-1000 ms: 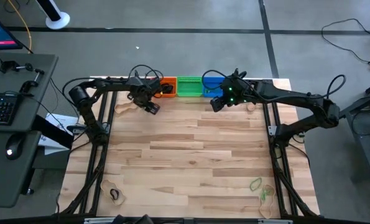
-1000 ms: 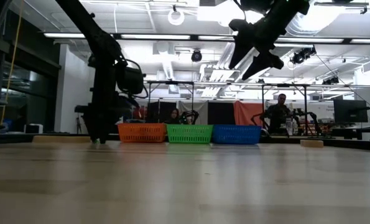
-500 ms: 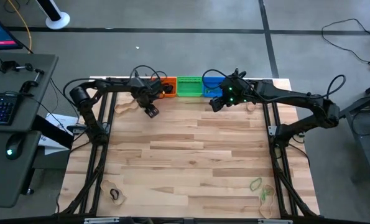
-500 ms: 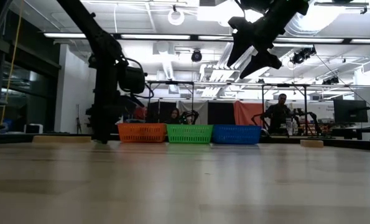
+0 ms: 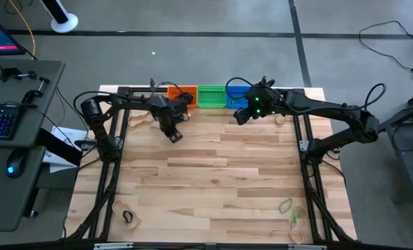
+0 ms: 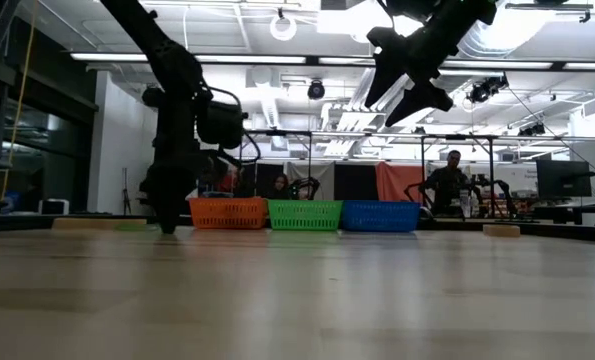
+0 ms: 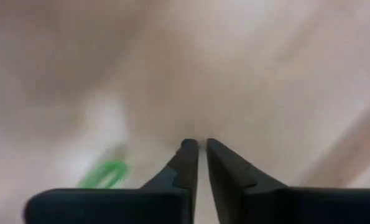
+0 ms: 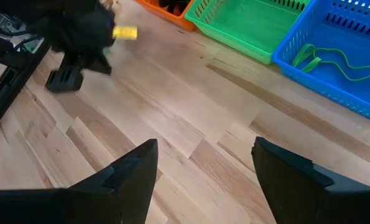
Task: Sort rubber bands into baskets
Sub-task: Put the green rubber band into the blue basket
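The orange basket (image 5: 184, 94), green basket (image 5: 211, 96) and blue basket (image 5: 237, 93) stand in a row at the table's far edge. A green rubber band (image 8: 324, 59) lies in the blue basket (image 8: 352, 37). A black rubber band (image 5: 128, 218) lies near the front left. A green one (image 5: 285, 205) and a further tangle of bands (image 5: 298, 218) lie near the front right. My left gripper (image 5: 173, 135) is shut with nothing between its fingers (image 7: 198, 146), low over the wood just in front of the orange basket. My right gripper (image 8: 203, 162) hangs open, high up in front of the blue basket.
Pale tan shapes lie on the wood beside each arm, one at the far left (image 5: 139, 119) and one at the far right (image 5: 282, 118). The wide middle of the table (image 5: 213, 173) is bare wood. A blurred green shape (image 7: 104, 175) shows in the left wrist view. People stand in the room beyond.
My left gripper has moved away from the orange basket toward the table's near edge and slightly right, staying low over the wood. My right arm has kept still.
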Tool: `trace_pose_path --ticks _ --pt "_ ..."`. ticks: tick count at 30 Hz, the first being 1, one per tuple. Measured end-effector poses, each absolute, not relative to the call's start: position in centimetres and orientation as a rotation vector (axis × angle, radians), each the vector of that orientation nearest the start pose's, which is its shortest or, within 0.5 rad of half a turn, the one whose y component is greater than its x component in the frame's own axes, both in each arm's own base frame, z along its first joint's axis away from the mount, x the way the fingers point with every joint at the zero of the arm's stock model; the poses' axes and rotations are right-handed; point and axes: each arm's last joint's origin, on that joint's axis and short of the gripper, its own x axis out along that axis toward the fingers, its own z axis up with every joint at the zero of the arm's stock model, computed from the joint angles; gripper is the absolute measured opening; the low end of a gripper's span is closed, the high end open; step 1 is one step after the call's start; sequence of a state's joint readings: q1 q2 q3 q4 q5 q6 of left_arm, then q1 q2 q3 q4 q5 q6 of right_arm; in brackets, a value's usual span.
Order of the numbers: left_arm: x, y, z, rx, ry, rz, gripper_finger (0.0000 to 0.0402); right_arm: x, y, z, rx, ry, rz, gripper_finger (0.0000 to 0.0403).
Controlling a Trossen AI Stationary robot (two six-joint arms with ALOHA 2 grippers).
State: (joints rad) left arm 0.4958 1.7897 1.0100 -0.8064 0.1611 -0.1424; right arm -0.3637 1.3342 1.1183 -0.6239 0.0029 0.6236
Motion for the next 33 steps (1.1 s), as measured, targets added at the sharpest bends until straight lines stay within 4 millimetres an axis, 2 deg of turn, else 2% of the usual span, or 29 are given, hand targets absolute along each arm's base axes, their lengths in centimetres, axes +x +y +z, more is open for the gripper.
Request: trace_pose_path --ticks 5,8,12,18,24,29,33 --pt "27.4 10.9 13.6 -0.603 1.492 0.314 0.0001 25.7 -9.8 29.4 0.729 0.702 -0.596 0.025" --pt "28.2 9.8 14.6 -0.594 1.5 0.261 0.0 25.7 -9.8 29.4 0.729 0.702 -0.596 0.025" --pt "28.0 9.8 17.0 -0.5 1.469 0.25 0.0 25.7 -9.8 29.4 0.729 0.702 -0.596 0.025" --pt "26.1 10.8 19.5 -0.271 1.475 0.277 0.0 25.7 -9.8 29.4 0.729 0.703 -0.596 0.025" --pt "25.2 12.9 18.7 -0.234 1.532 0.248 0.0018 25.7 -9.8 29.4 0.736 0.703 -0.6 0.025" --pt "24.6 14.2 17.3 -0.237 1.617 0.257 0.0069 25.7 -9.8 29.4 0.737 0.702 -0.601 0.025" --pt "24.7 14.6 16.4 -0.226 1.657 0.227 0.0118 25.7 -9.8 29.4 0.739 0.701 -0.601 0.025"
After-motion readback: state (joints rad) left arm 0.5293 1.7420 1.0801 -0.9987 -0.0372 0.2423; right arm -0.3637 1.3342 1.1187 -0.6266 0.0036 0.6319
